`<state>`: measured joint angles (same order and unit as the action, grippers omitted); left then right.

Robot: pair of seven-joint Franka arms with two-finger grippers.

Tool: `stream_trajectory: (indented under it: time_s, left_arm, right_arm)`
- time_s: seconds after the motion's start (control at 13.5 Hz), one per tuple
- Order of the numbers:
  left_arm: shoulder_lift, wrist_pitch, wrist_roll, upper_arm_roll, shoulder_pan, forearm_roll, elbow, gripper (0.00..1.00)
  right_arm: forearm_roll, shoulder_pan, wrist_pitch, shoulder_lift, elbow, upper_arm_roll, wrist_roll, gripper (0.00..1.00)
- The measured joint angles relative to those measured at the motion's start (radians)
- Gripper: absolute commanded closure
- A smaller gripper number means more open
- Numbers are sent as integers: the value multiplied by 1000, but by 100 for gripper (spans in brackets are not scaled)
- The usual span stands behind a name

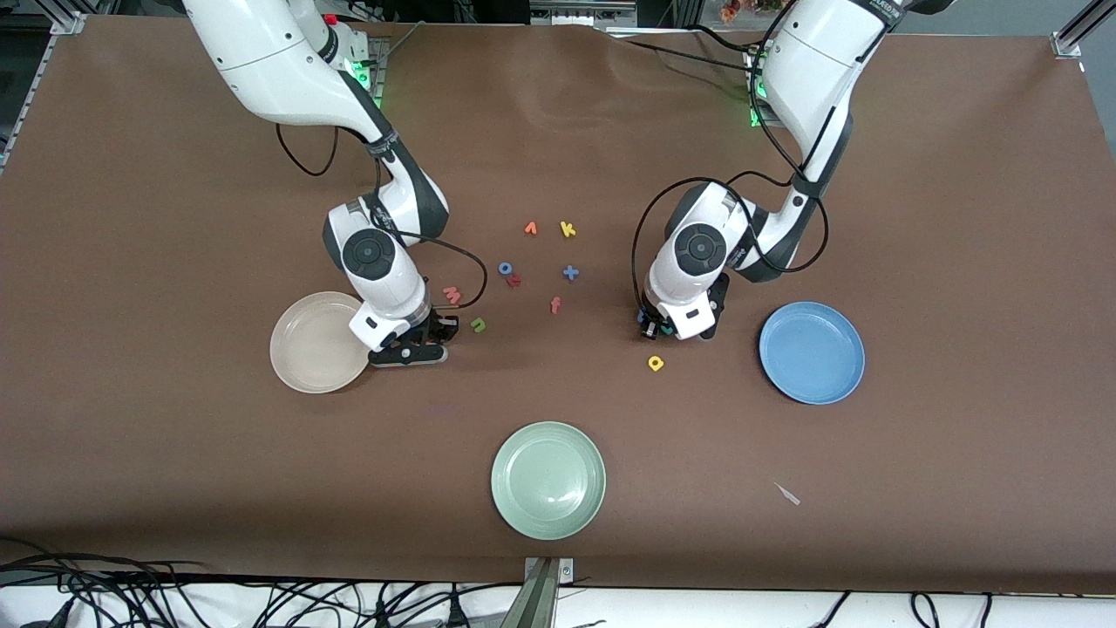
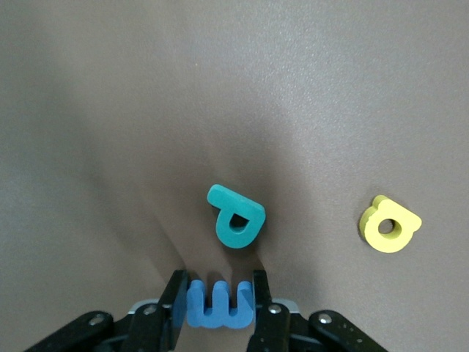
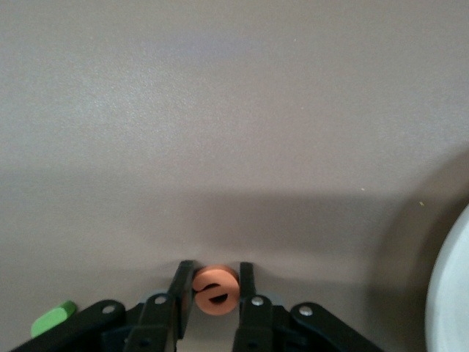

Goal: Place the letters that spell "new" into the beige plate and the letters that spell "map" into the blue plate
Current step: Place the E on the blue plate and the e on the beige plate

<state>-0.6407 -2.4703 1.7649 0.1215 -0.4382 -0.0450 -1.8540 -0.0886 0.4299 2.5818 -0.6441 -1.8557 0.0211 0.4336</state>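
The left wrist view shows what the front view hides: the left gripper (image 2: 218, 301) has its fingers (image 2: 176, 302) clenched on the blue m (image 2: 220, 305), with the teal letter (image 2: 236, 217) just beside it on the worktop (image 2: 146, 110) and the yellow letter (image 2: 389, 224) well apart. Likewise the right wrist view shows the right gripper (image 3: 215, 292) grasping the orange e (image 3: 216, 290) between its fingers, the green n (image 3: 53, 318) near one edge and the beige plate (image 3: 453, 293) at another. In the front view the pinkish-red w (image 1: 452, 295) lies near the right gripper, the blue plate (image 1: 812, 352) toward the left arm's end. No writing is readable.
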Motion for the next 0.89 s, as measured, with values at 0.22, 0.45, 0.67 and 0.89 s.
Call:
stream_trajectory:
  time_s: [0.22, 0.45, 0.67, 0.89]
  left_arm:
    - [31, 40, -9, -1, 13, 0, 4, 100]
    - [115, 204, -147, -4, 72, 0, 31, 100]
    - [186, 326, -392, -9, 168, 1, 42, 100]
    - [195, 378, -673, -18, 273, 1, 40, 100]
  right_arm:
    - [-5, -1, -108, 3, 59, -32, -70, 77]
    - [-5, -5, -232, 31, 130, -94, -206, 77]
    - [-5, -9, -296, 65, 119, -159, -331, 75]
    - [-4, -24, -231, 115, 7, -208, -409, 29]
